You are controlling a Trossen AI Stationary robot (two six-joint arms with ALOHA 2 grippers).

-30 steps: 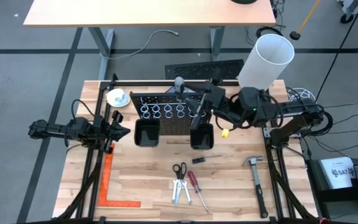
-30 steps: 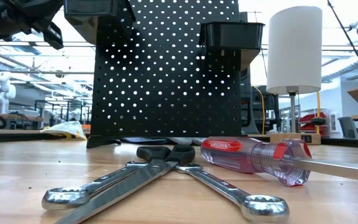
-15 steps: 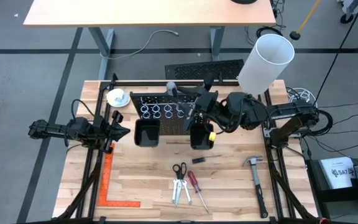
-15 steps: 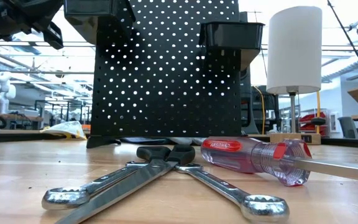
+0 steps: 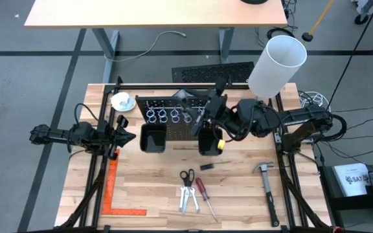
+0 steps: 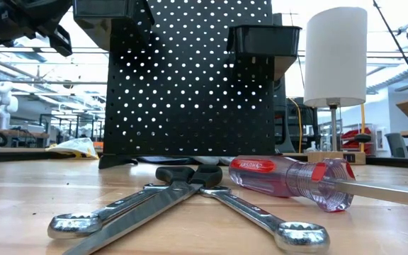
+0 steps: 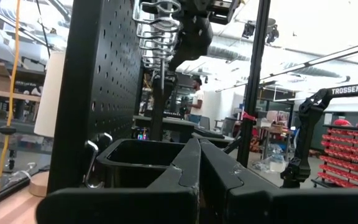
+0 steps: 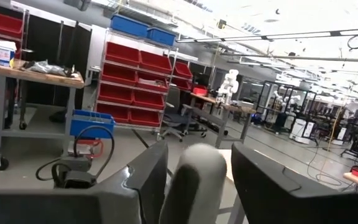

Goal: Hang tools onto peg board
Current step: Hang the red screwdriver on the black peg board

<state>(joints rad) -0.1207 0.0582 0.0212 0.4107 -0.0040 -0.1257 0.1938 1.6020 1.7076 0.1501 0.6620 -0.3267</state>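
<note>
Standing near the table's back edge, the peg board (image 5: 173, 120) carries a row of wire rings (image 5: 173, 115) and two black bins (image 5: 153, 138), contents not discernible. Right gripper (image 5: 206, 115) over the rings near the right bin (image 5: 210, 142), fingers parted around a grey handle (image 8: 194, 180). Left gripper (image 5: 123, 136) at the left edge, closed, empty. Scissors (image 5: 187, 178), screwdriver (image 5: 204, 194) and wrenches (image 5: 188, 199) lie near the front edge; hammer (image 5: 267, 184) toward the right edge.

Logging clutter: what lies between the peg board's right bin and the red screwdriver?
Only one small dark piece, lying loose there; the high view shows it.
</note>
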